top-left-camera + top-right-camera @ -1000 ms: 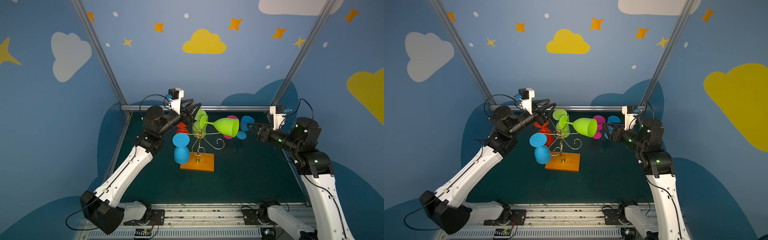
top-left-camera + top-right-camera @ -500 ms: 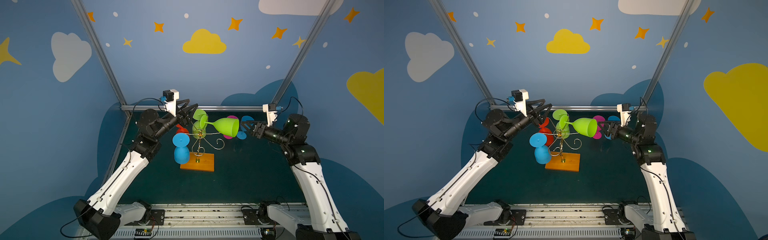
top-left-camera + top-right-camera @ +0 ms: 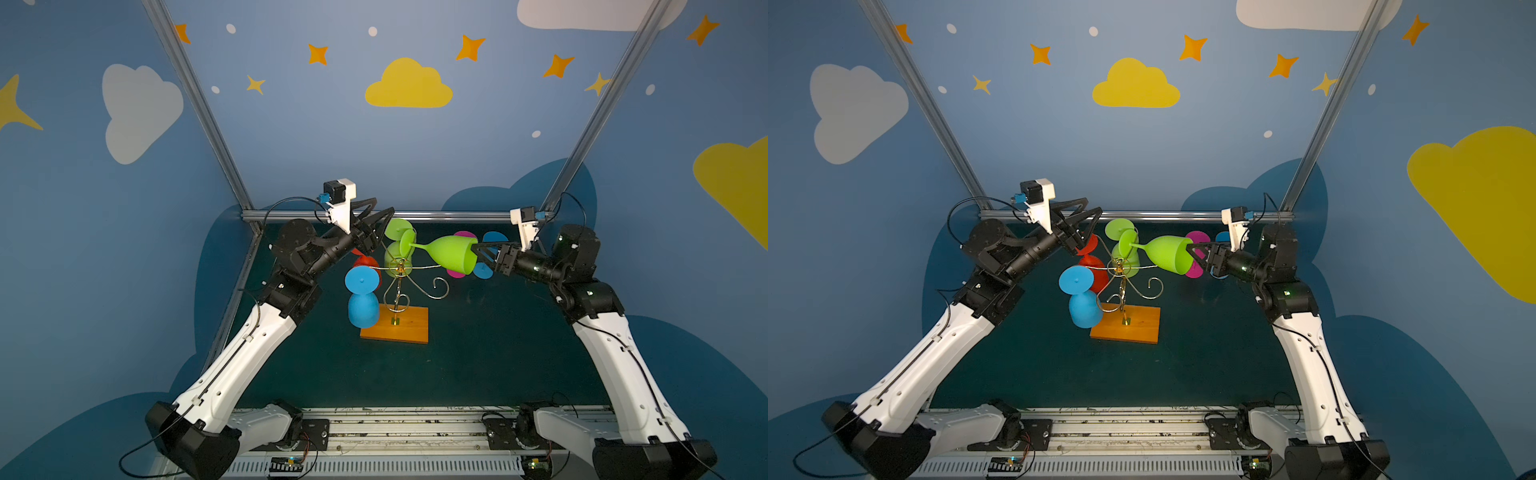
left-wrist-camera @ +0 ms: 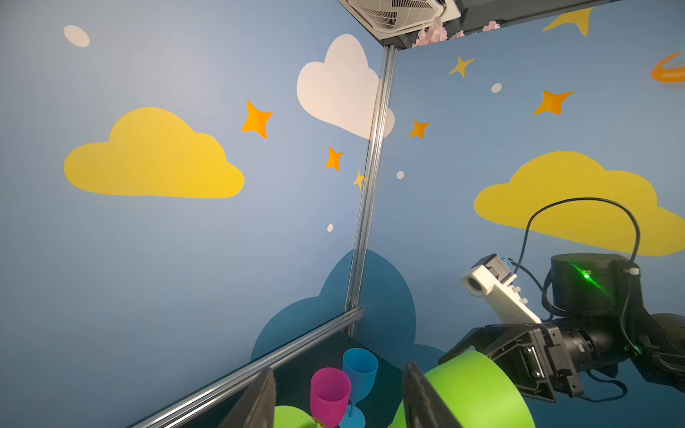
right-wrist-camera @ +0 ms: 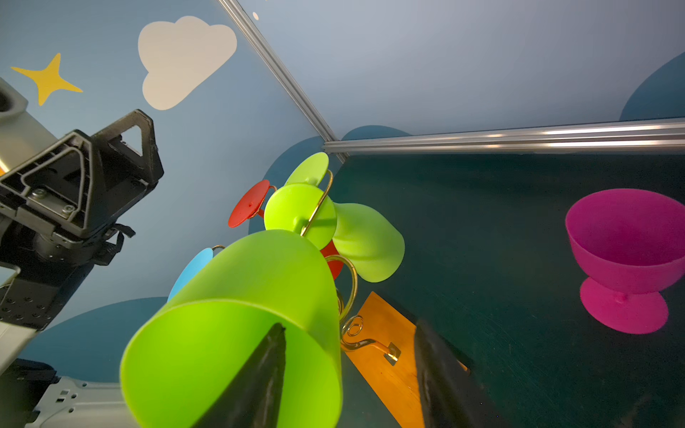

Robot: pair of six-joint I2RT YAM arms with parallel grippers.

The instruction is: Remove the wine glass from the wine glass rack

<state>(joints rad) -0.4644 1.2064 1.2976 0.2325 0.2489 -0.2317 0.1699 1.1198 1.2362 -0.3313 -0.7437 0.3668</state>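
Reaches with the right tool (image 3: 476, 254) into the mouth of the wine glass (image 3: 451, 254), a green one lying almost level straight ahead of this tool. Shows the jaws there moderately apart, not closed on anything: one finger inside the bowl, the second outside it, with a visible gap from that outer finger to the bowl wall in the right wrist view. Impossible to tell about any pressure of the inner finger on the wall. Finds the glass not yet free of the wine glass rack (image 3: 409, 332): beyond the fingertips of the right tool, round foot caught behind a gold wire arm, stem pointing away from the tool toward the central post. Places the rack on the dark green worktop (image 3: 478, 361), between the two tools and lower than both, on its orange-brown wooden base. Carries on the rack three more glasses, all hanging bowl down: a second green glass (image 3: 394, 259) just beside the foot of the first, a red glass (image 3: 368, 262) directly under the left tool (image 3: 384, 205), and a blue glass (image 3: 363, 308) lower, well below that tool and near the base. Holds the left tool empty, jaws half open, fingertips near the feet of the two green glasses. Sets a pink glass (image 5: 626, 241) and a further blue glass (image 4: 360, 367) upright on the worktop, beside the right tool on its far side, apart from the rack.
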